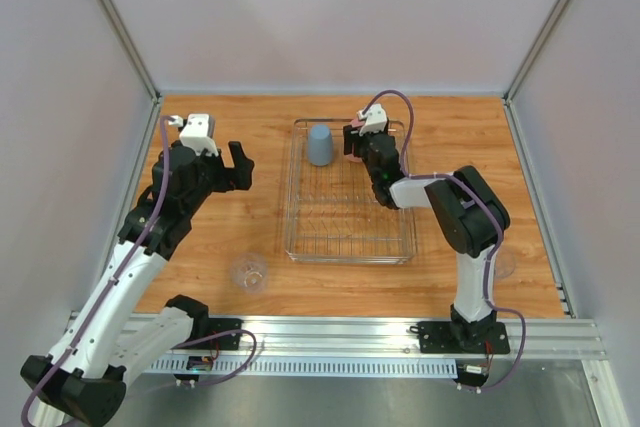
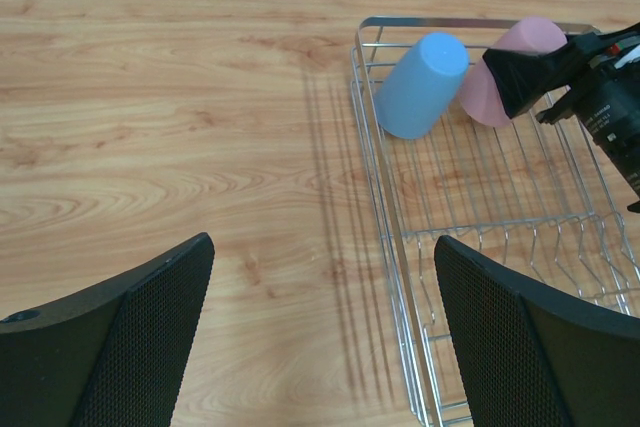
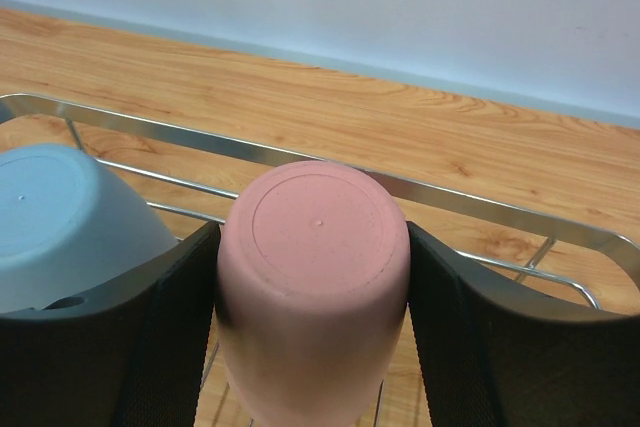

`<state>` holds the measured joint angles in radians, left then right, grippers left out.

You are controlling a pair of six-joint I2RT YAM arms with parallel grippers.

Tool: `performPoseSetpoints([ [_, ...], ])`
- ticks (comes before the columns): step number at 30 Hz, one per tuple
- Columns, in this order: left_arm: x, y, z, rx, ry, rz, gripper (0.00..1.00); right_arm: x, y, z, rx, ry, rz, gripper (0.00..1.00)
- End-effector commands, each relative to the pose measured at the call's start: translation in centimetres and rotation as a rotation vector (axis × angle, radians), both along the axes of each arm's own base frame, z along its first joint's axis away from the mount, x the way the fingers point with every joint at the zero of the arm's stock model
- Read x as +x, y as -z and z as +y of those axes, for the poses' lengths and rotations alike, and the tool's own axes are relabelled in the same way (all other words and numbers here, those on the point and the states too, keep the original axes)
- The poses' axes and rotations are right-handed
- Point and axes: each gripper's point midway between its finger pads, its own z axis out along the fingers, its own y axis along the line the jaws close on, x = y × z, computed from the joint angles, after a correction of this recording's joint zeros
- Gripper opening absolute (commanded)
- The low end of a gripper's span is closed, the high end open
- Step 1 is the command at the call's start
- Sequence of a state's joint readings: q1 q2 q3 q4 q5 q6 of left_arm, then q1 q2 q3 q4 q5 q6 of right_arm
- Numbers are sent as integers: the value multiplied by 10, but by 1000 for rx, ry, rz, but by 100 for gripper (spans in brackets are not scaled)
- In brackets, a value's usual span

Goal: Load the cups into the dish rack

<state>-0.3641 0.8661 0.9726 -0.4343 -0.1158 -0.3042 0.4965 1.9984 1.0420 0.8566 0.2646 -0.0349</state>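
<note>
Grasping the pink cup [image 3: 312,277] between the right fingers [image 3: 500,347] over the far end of the dish rack [image 3: 480,205], just beside the blue cup [image 3: 70,217] inside. Holding the left fingers [image 2: 130,337] released above the worktop [image 2: 150,127] left of the rack; one clear cup [image 1: 249,273] near the front edge.

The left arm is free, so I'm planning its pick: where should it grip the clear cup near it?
Probably its side wall, from above: the clear cup stands on end, table bare around it, so the open left gripper can straddle it.
</note>
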Motion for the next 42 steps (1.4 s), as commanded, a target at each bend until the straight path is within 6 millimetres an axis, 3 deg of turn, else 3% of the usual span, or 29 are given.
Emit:
performPoseSetpoints([
  [1,2,-8,4,10,-3,-37,100,6,-25,5,56,17,-81,26],
  [2,2,-8,4,10,-3,-37,100,5,-24,5,61,19,-76,27],
  [6,0,-9,5,12,-3,-40,100,4,-25,6,71,4,-72,64],
  [13,-5,-12,6,17,3,-49,100,1,-26,6,84,6,-44,87],
  [19,-12,-16,10,27,4,-62,100,-1,-29,11,91,-18,-13,92],
  [24,-15,-21,11,25,6,-79,100,3,-55,11,134,12,29,97],
  [31,-16,-22,7,-5,17,-82,100,-3,-69,7,247,58,100,100],
  [42,-24,-28,9,-23,17,-100,100,-12,-61,-2,391,174,192,100],
])
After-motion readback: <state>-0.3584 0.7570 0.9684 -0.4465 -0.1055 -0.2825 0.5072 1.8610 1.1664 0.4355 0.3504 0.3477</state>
